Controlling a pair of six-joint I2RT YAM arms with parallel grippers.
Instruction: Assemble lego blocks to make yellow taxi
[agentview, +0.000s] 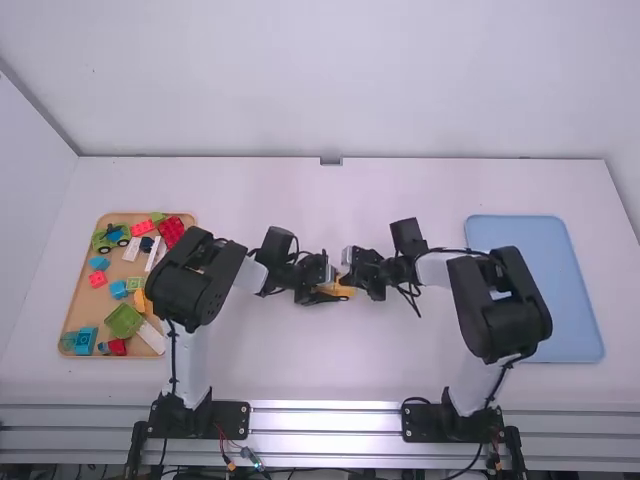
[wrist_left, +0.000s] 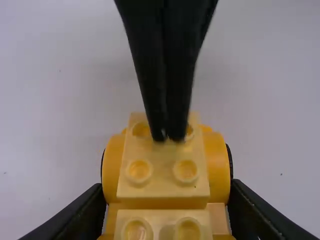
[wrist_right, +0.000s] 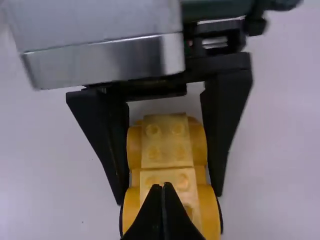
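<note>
the yellow plastic block car is in the middle of the white table. the black left gripper squeezes its sides, maybe to keep it still. the black right gripper has its tips together over the pale yellow end block, maybe to push it down. i can't tell how hard. the wheels are mostly hidden.

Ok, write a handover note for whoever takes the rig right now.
Left gripper: shut on the sides of the yellow car, mid-table.
Right gripper: fingertips together, over the car's studs.
Loose blocks: in the wooden tray, table's left side.
Done: orange-yellow body with two paler bricks on top.
Left: probably press the bricks home, then release; whether more parts follow, I cannot tell.
</note>
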